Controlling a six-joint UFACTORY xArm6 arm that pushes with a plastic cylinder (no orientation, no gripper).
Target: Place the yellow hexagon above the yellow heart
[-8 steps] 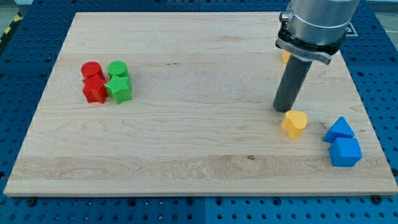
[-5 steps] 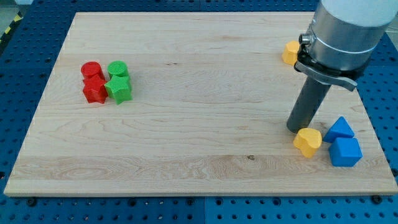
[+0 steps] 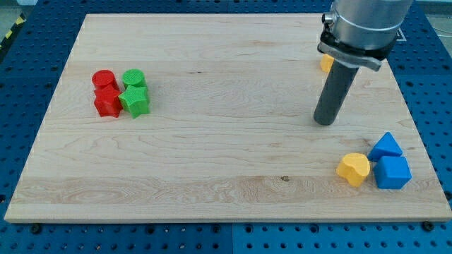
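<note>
The yellow heart (image 3: 353, 168) lies near the board's lower right, touching or nearly touching the blue cube (image 3: 392, 173). The yellow hexagon (image 3: 325, 62) sits near the view's top right, mostly hidden behind the arm's rod. My tip (image 3: 324, 122) rests on the board between them, well above and to the left of the heart and below the hexagon, touching neither.
A blue triangular block (image 3: 385, 146) sits just above the blue cube. At the left is a cluster: a red cylinder (image 3: 104, 79), a red star-like block (image 3: 108, 102), a green cylinder (image 3: 133, 78) and a green star-like block (image 3: 135, 101). The wooden board (image 3: 212, 155) lies on a blue perforated table.
My tip pushed the yellow heart down and right until it reached the blue cube, then drew back up and left, away from the heart.
</note>
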